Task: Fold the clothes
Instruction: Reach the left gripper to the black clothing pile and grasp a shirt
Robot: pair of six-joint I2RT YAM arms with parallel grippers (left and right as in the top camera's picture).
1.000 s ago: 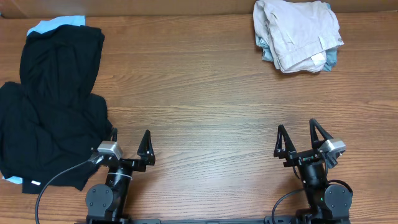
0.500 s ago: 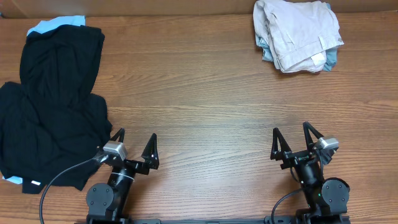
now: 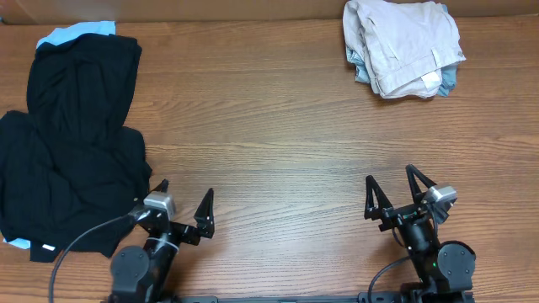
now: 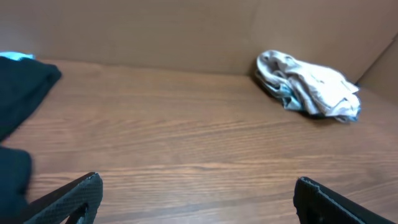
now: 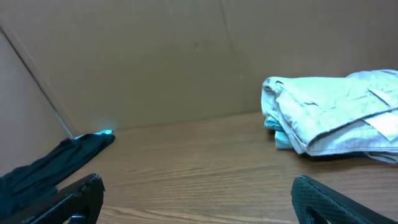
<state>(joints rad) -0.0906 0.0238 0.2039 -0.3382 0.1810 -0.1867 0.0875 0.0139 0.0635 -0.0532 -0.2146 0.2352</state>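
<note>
A heap of black garments (image 3: 72,143) lies crumpled at the table's left, with a light blue one (image 3: 76,32) showing under its far end and a small white label (image 3: 44,248) at its near edge. A folded stack of beige and light blue clothes (image 3: 402,44) sits at the far right; it also shows in the left wrist view (image 4: 308,84) and right wrist view (image 5: 336,121). My left gripper (image 3: 183,206) is open and empty, just right of the black heap. My right gripper (image 3: 392,189) is open and empty near the front right.
A brown cardboard wall (image 5: 155,56) rises behind the wooden table (image 3: 269,135). The black heap's edge shows at the left of both wrist views (image 4: 18,93) (image 5: 50,165).
Both arms have drawn back slightly toward the front edge. The left gripper shifted a little right and the right gripper a little left. The clothes have not moved.
</note>
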